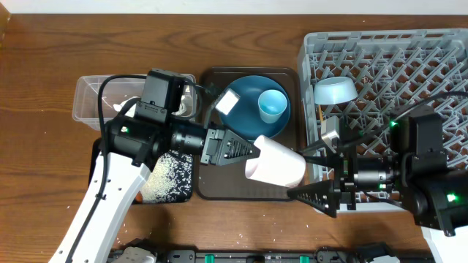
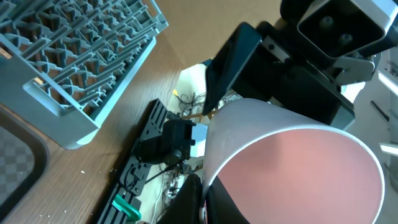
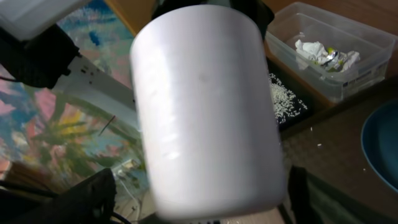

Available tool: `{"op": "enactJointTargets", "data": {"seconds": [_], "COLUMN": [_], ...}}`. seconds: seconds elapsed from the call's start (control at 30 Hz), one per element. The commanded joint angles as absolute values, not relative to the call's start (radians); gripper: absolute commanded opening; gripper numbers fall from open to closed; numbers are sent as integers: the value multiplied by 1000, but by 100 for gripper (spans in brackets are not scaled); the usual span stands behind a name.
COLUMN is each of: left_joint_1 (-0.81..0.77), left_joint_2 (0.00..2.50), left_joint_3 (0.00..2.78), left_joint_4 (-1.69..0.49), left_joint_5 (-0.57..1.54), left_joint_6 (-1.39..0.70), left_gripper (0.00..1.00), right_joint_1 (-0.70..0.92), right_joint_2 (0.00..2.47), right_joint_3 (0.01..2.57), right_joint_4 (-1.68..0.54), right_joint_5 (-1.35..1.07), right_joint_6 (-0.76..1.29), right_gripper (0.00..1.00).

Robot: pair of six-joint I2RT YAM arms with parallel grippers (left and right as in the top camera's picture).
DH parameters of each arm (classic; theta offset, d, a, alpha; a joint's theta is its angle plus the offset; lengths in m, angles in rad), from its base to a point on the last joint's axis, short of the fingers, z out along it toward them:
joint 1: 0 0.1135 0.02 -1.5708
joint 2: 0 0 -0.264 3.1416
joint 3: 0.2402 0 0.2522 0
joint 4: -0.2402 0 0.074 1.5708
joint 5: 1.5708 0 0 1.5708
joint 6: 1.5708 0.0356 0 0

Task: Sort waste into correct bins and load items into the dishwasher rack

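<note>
Overhead: left gripper (image 1: 251,152) jaws pinch the rim of the pink cup (image 1: 274,162), which lies on its side in the air over the brown tray's (image 1: 219,186) front right corner, beside the dishwasher rack (image 1: 409,73). Right gripper (image 1: 298,175) jaws are spread and flank the cup's base; I cannot tell whether they touch it.

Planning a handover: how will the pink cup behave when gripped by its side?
The pink cup looks smooth and glossy, so probably slippery. Its tapered wall may slip from a squeeze. Held sideways, it would likely roll if released.
</note>
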State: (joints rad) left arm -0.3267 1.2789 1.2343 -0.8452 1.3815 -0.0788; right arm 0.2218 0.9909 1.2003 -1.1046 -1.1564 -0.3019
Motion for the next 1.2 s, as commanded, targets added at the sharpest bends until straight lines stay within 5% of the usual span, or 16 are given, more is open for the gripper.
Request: {"op": "enactJointTargets", "data": {"seconds": [0.0, 0.3, 0.83, 1.17], "left_joint_1": [-334, -334, -334, -334], "left_joint_2": [1273, 1273, 1273, 1273], "left_joint_3": [1248, 1248, 1248, 1248], "left_joint_4": [-834, -823, -833, -942], "left_joint_5": [1402, 1402, 1402, 1266], "left_joint_6": [-84, -84, -83, -83], "left_gripper": [6, 6, 7, 7], "right_joint_1": [245, 284, 282, 282], "right_joint_2": [1000, 1013, 1013, 1013], "right_joint_3": [1214, 1214, 1214, 1214], "right_joint_4": [-1103, -1081, -1002, -967], "right_joint_5": [-1186, -1186, -1173, -1060], "right_joint_6": [-315, -316, -315, -311], "right_gripper": [84, 81, 56, 55]}}
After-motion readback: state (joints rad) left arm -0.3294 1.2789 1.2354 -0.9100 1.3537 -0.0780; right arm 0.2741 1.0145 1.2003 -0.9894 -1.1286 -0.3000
